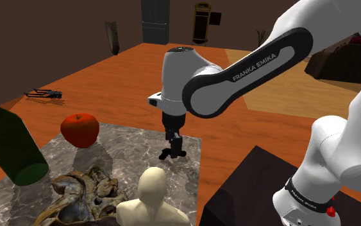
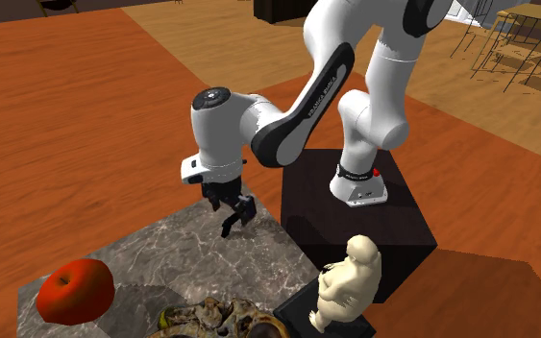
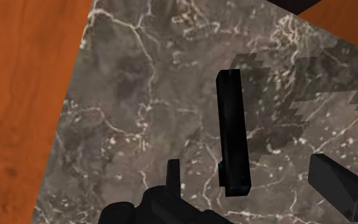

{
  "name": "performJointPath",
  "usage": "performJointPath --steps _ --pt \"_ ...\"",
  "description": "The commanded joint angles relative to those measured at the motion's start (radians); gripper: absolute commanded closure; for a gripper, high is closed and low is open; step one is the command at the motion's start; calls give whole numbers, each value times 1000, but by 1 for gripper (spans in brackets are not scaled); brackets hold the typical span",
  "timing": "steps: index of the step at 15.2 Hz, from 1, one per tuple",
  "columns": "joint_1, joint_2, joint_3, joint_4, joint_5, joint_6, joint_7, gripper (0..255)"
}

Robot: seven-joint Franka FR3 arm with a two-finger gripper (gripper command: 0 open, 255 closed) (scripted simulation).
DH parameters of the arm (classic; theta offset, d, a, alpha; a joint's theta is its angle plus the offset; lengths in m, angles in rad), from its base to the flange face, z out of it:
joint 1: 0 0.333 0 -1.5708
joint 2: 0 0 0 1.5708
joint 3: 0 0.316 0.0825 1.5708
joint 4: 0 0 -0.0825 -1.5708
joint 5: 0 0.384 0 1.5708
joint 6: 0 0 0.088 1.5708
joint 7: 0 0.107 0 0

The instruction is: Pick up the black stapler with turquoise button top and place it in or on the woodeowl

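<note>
The stapler [image 3: 233, 130] is a long, narrow black bar lying flat on the grey marble tabletop [image 3: 139, 102]. My black gripper [image 3: 245, 164] hangs just above it, open, with a finger on each side of the bar and neither touching it. The same gripper [image 1: 172, 151] points down near the table's far edge in the shoulder view, and in the second exterior view my gripper [image 2: 234, 215] is low over the marble. A gnarled brown bowl-like thing [image 1: 83, 196] sits at the near end of the table, also seen as the bowl [image 2: 222, 319].
A red apple [image 1: 79, 129] and a dark green bottle [image 1: 9, 144] stand to the shoulder view's left. A cream figurine [image 1: 152, 198] sits beside the bowl. The black stand [image 2: 355, 226] borders the table. Orange wooden floor [image 3: 25, 95] lies past the table's edge.
</note>
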Motion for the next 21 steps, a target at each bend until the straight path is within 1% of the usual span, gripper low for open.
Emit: performJointPath --steps 1,4,11,12,21 --pt "0 16 1 -12 -2 29 -1 0" --pt "1 39 2 -24 -5 64 1 0" --pt "1 39 2 -24 -5 64 1 0" --pt "1 40 2 -24 -5 64 1 255" --pt "1 39 2 -24 -5 64 1 255"
